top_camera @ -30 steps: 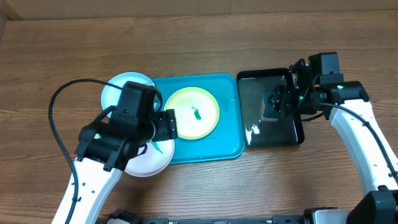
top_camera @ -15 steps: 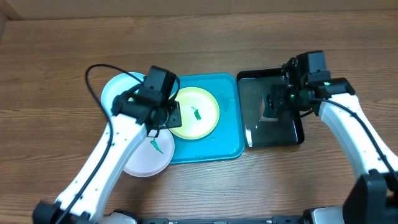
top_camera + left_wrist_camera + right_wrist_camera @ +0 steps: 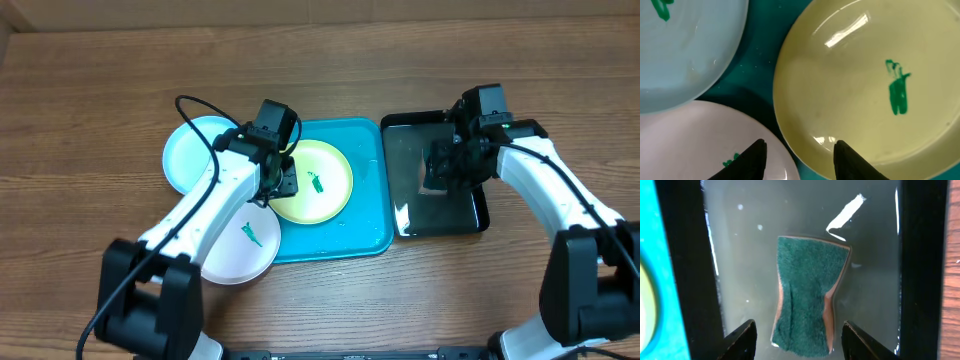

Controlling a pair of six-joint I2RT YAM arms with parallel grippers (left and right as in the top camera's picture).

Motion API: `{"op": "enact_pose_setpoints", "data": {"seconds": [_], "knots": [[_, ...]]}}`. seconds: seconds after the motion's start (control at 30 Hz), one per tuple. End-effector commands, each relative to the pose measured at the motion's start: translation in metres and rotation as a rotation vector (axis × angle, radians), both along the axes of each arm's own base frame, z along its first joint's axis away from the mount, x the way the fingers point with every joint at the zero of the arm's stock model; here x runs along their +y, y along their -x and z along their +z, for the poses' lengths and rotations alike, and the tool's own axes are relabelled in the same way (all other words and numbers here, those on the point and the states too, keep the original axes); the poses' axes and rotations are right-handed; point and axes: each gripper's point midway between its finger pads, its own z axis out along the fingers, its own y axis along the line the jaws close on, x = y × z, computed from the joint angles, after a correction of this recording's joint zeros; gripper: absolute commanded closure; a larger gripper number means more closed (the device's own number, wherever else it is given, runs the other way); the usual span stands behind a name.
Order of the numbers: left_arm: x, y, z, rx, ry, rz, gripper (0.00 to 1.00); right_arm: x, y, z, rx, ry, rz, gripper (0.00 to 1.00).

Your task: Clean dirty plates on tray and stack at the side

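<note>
Plates, three of them, each with one green smear: the yellow-green plate (image 3: 330, 165) lies in the turquoise tray (image 3: 365, 225), while the pale blue plate (image 3: 185, 160) and the white plate (image 3: 245, 262) overlap its left edge. The left gripper (image 3: 799, 145) is spread, astride the yellow-green rim. The right gripper (image 3: 797, 325), also spread, hovers over one green sponge (image 3: 807, 280) in the wet black tray (image 3: 483, 215). Everything sits on a wooden table (image 3: 90, 90).
</note>
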Motion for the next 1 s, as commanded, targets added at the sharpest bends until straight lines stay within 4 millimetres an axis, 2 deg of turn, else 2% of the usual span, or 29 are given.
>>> {"op": "enact_pose_setpoints", "data": {"seconds": [0.0,0.2,0.37,0.5,0.77,0.87,0.97], "knots": [[0.015,-0.004,-0.013,0.022,-0.023,0.043,0.55,0.001,-0.007,-0.002,-0.012,0.012,0.005,0.44],[0.03,-0.007,-0.03,0.061,-0.034,0.085,0.59,0.001,-0.01,-0.007,-0.011,0.012,0.005,0.43],[0.026,-0.006,-0.046,0.097,-0.013,0.083,0.68,0.001,-0.01,-0.007,-0.013,0.012,0.005,0.44],[0.023,-0.008,-0.056,0.11,-0.004,0.075,0.7,0.001,-0.01,-0.007,-0.013,0.012,0.005,0.44],[0.022,-0.011,-0.058,0.101,-0.001,0.075,0.83,0.001,-0.01,-0.007,-0.013,0.012,0.005,0.44],[0.022,-0.012,-0.058,0.097,0.0,0.074,0.95,0.001,-0.01,-0.007,-0.013,0.012,0.005,0.43],[0.022,-0.012,-0.058,0.097,0.001,0.075,0.96,0.001,-0.009,-0.007,-0.009,0.012,0.005,0.38]]}}
